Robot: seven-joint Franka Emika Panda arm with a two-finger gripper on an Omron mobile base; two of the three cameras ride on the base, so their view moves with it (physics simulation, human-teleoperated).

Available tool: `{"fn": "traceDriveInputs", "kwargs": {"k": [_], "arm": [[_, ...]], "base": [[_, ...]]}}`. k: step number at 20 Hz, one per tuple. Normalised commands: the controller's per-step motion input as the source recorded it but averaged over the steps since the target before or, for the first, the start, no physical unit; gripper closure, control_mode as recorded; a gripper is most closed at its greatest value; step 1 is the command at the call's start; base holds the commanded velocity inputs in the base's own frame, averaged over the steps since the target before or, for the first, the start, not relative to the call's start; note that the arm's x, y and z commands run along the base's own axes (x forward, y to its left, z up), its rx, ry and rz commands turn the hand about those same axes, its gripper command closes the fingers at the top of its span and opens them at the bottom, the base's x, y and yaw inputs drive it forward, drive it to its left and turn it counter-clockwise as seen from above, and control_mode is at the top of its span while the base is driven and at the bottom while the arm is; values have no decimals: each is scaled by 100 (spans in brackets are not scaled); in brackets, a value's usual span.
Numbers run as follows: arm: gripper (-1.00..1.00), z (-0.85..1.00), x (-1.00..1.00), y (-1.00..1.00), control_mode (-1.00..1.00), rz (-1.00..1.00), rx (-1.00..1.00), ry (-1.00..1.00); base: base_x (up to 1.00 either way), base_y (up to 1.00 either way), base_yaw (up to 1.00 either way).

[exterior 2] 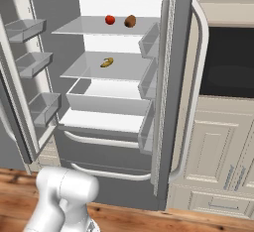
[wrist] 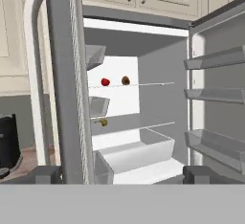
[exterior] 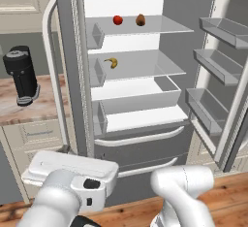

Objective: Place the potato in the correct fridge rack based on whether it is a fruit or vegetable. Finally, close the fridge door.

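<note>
Potato [exterior: 140, 20] upper centre on top fridge rack [exterior: 164, 26] beside apple [exterior: 117, 20]. Gripper [wrist: 122, 174] wide open, empty. Risk: arm clipping open door [exterior: 227, 75] mid-swing, leaving it ajar.

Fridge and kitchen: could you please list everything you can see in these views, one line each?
Small brown oval potato: one, brown, top pale grey translucent fridge rack, right of the fruit.
Round red fruit: one, red, same rack.
Curved yellow banana: one, yellow, shelf below.
Door bins: three, grey, inside the open right door.
Black appliance: one, black, wooden counter left of the fridge.
Gripper: one, dark fingertips, open, empty, facing the fridge.
</note>
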Motion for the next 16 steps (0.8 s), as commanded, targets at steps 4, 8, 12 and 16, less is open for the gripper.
{"fn": "traceDriveInputs", "kwargs": {"k": [4,8,12,16], "arm": [[-100,-24,75,39,-100,-17,0,-9],[-100,-34,69,22,-100,-16,0,-7],[-100,-32,76,28,-100,-14,0,-6],[-100,-17,67,42,-100,-14,0,-3]], "base": [[0,0,0],[0,0,0],[0,0,0],[0,0,0]]}}
